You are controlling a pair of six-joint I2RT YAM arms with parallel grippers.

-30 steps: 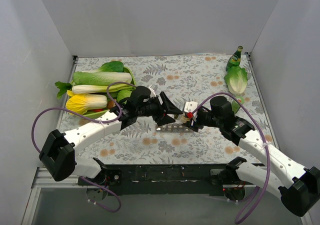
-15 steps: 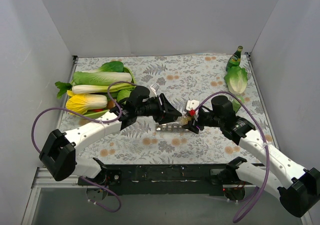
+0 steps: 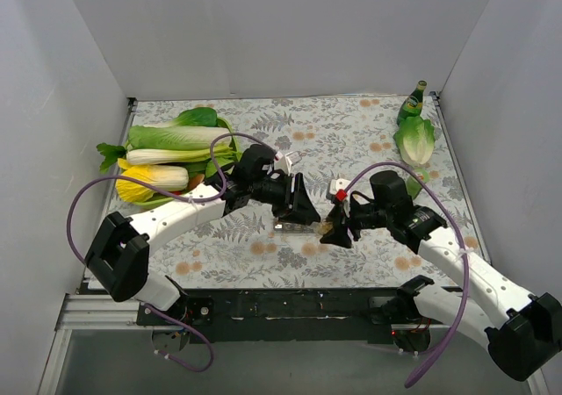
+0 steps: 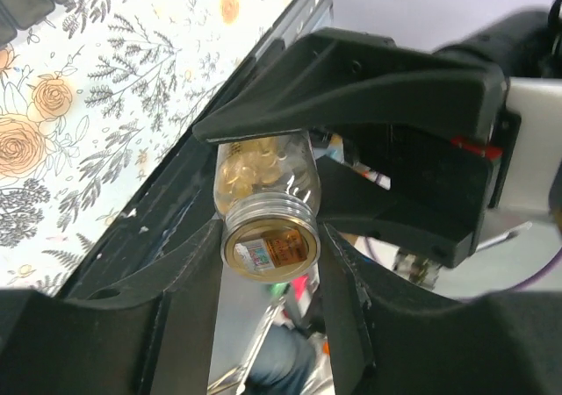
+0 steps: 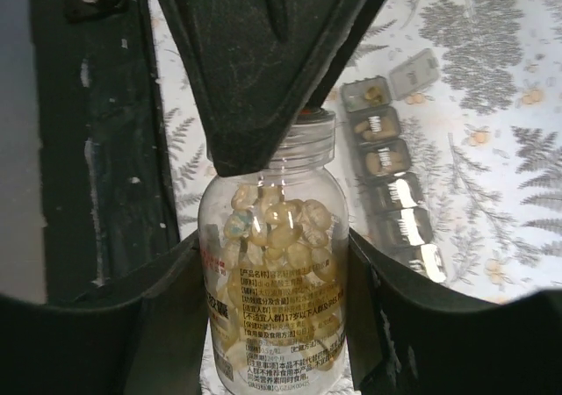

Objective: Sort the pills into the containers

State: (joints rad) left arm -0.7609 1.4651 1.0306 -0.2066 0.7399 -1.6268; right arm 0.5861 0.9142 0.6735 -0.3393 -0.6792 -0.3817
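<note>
Newly converged, my right end effector (image 3: pixel 338 229) grasps a clear plastic bottle of yellow pills (image 5: pixel 274 263); left end effector (image 3: pixel 304 211) flanks its neck, clench I cannot tell.

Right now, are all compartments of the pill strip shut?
No; in the right wrist view the end compartment of the strip has its lid flipped open, with a pill inside.
</note>
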